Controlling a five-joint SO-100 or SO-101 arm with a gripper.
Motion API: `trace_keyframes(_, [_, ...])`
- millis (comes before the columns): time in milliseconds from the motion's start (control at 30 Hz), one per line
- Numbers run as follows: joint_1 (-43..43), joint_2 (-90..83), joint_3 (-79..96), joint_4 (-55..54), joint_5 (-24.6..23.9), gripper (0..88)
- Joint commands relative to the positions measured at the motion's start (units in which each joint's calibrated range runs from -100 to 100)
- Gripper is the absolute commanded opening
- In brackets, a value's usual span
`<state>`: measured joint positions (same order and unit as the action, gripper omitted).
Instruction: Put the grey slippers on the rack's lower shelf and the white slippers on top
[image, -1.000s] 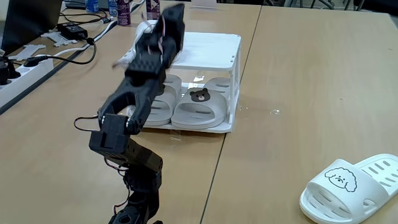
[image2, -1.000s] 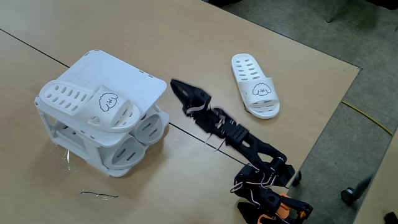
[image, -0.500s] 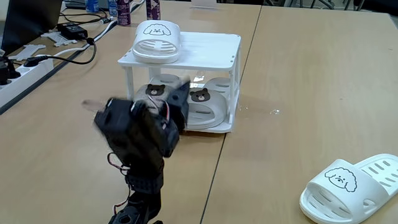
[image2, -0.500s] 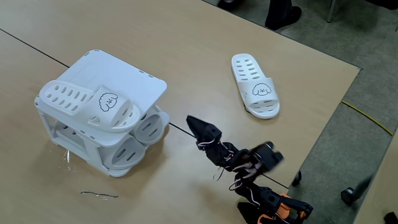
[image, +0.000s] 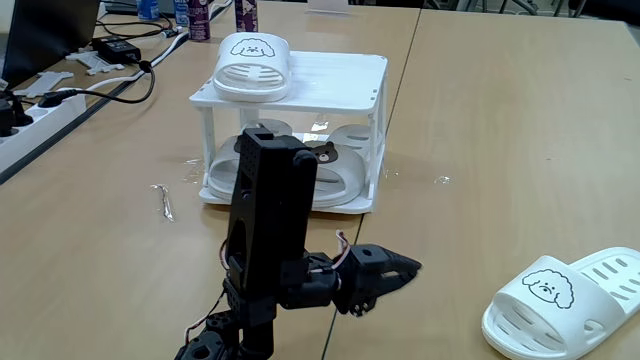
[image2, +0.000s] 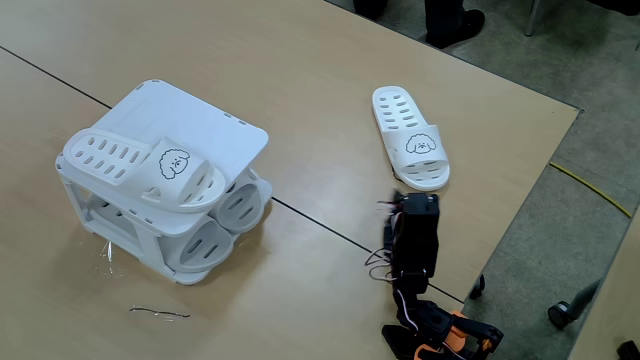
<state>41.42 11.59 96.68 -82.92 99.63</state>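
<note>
The rack (image: 350, 75) holds grey slippers (image: 325, 175) below, one white slipper (image: 252, 64) on top.

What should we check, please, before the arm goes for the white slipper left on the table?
1. Grey slippers on the lower shelf: ok.
2. One white slipper on the rack top: ok.
3. Free space beside it on top: ok.
4. Second white slipper lying flat, sole down, on the table: ok.
5. Gripper holding nothing: ok.
6. Jaws open enough: no, they are shut.
</note>
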Motion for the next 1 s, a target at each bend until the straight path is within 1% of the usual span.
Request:
trace_keyframes(0, [10.7,0.2,-3.6,-1.1,0.4,0.8])
trace_keyframes(100, [12.9,0.2,-6.1,-0.8,0.4,1.1])
trace_keyframes(200, [12.7,1.4,-9.7,-0.7,0.4,12.6])
trace_keyframes(267, [12.8,3.3,-13.4,-0.9,0.4,16.5])
trace_keyframes(467, [12.4,10.2,-26.6,-0.5,0.4,17.4])
trace_keyframes(633, [12.3,15.1,-31.5,0.1,0.4,17.4])
trace_keyframes(867, [12.3,15.6,-43.0,13.5,0.4,18.5])
trace_keyframes(900, [12.3,15.7,-44.8,15.4,0.4,21.1])
trace_keyframes(933, [12.3,15.7,-46.9,17.4,0.4,25.8])
trace_keyframes(967, [12.3,15.8,-48.0,18.5,0.4,27.9])
